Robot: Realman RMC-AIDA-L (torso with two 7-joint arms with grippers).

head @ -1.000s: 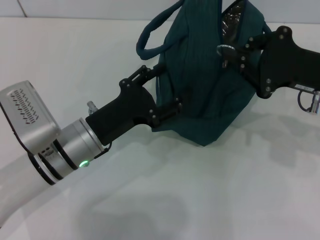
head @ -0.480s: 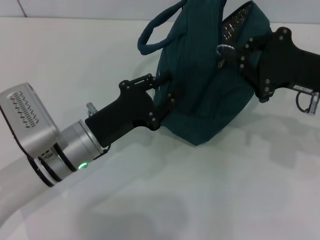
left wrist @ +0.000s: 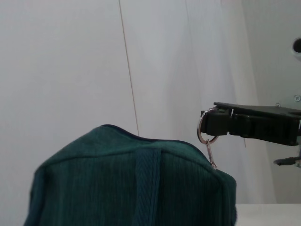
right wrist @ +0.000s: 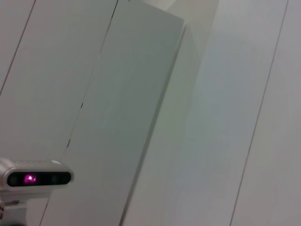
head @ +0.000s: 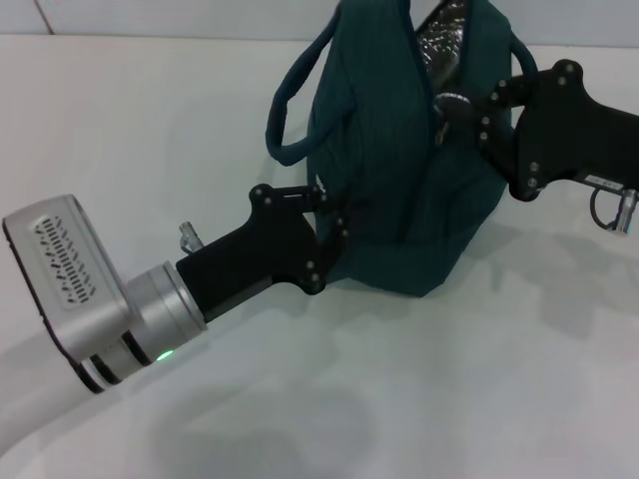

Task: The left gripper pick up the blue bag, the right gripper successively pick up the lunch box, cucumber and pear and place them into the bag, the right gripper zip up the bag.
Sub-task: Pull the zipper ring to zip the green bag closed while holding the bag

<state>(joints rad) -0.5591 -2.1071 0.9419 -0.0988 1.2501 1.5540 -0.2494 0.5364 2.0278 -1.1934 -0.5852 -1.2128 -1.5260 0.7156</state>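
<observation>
The blue bag point(head: 389, 150) stands upright on the white table, also filling the foreground of the left wrist view point(left wrist: 131, 188). A strip of silver lining point(head: 442, 30) shows at its narrow top opening. My left gripper point(head: 331, 208) is shut on the fabric low on the bag's left side. My right gripper point(head: 454, 105) is at the bag's upper right end, shut on the silver zipper pull point(left wrist: 211, 151); the left wrist view shows this claw point(left wrist: 209, 125) pinching the pull's ring. The lunch box, cucumber and pear are out of view.
One loop handle point(head: 290, 90) hangs off the bag's left side above my left gripper. Bare white table point(head: 449, 399) stretches in front of the bag. The right wrist view shows only pale wall panels and a small camera unit point(right wrist: 35, 178) with a pink light.
The bag has swung from leaning to upright and its top opening is about as wide as before. My left gripper moved lower along the bag's side; the right gripper stayed on the zipper pull.
</observation>
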